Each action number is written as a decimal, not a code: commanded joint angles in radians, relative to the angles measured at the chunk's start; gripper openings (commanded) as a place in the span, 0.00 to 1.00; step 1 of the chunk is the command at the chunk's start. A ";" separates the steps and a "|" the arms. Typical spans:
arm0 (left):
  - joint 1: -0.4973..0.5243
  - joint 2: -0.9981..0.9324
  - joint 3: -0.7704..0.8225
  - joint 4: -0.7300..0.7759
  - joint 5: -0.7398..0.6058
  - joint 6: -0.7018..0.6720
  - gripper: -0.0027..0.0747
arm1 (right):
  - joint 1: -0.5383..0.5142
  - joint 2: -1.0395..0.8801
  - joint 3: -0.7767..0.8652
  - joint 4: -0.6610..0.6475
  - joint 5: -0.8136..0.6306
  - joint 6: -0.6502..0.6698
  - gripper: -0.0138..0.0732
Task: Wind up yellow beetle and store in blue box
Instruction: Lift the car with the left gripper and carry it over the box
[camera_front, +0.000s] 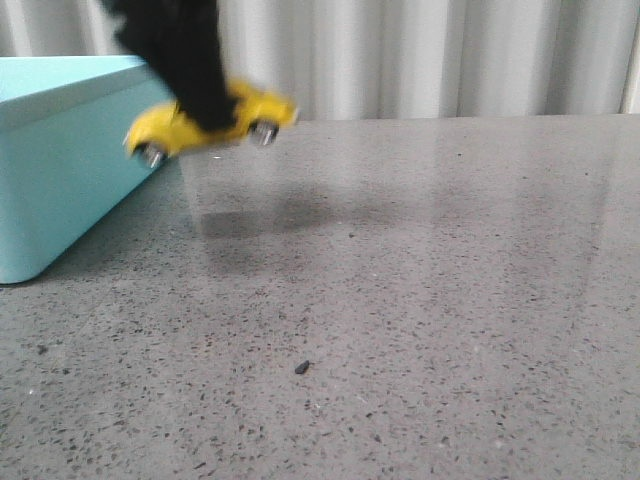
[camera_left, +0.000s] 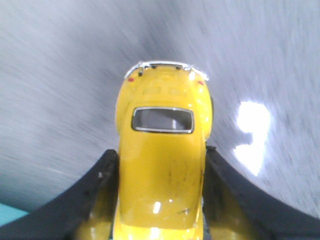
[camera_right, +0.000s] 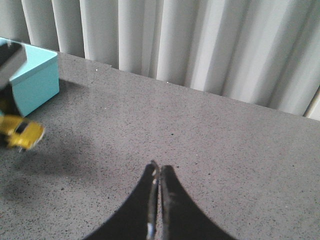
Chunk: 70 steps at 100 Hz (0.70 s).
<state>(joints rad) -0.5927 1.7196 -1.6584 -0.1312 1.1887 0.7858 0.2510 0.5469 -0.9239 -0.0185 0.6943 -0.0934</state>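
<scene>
**A:** The left gripper (camera_front: 200, 112) has the yellow beetle (camera_front: 210, 122) pinched across its flanks, one black finger on each side — the left wrist view shows the roof and rear window poking out past the fingertips, nothing but blurred desk beyond them.

**B:** Why grab it by the sides?

**A:** My guess: that leaves the wheels free. They hang below the gripper in the front view, clear of the desk (camera_front: 400, 300), with the car's shadow on the surface underneath. The car is tilted too, the wheel nearer the box lower than the other.

**B:** And the blue box (camera_front: 60, 170)?

**A:** Just beside the gripper, on its outer side. The beetle sits about level with the box's rim, close to its near corner. I can't tell whether it is over the opening or short of it. That height makes sense for clearing the wall before lowering the car in.

**B:** The other arm?

**A:** The right gripper (camera_right: 159, 172) is well apart from the toy, fingers pressed together on nothing, high over bare desk — out of the way, I'd say. From its camera the beetle and box show far off to one side.
</scene>
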 joint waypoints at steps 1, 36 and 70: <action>0.000 -0.059 -0.143 -0.032 -0.030 -0.002 0.14 | 0.002 0.008 -0.024 0.001 -0.083 -0.012 0.11; 0.181 -0.061 -0.358 0.110 0.007 -0.106 0.14 | 0.002 0.008 -0.024 0.001 -0.083 -0.012 0.11; 0.561 -0.042 -0.314 -0.118 0.078 -0.228 0.14 | 0.002 0.008 -0.024 0.001 -0.085 -0.012 0.11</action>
<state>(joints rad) -0.1103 1.7085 -1.9773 -0.1243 1.2648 0.5857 0.2510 0.5469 -0.9239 -0.0185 0.6943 -0.0934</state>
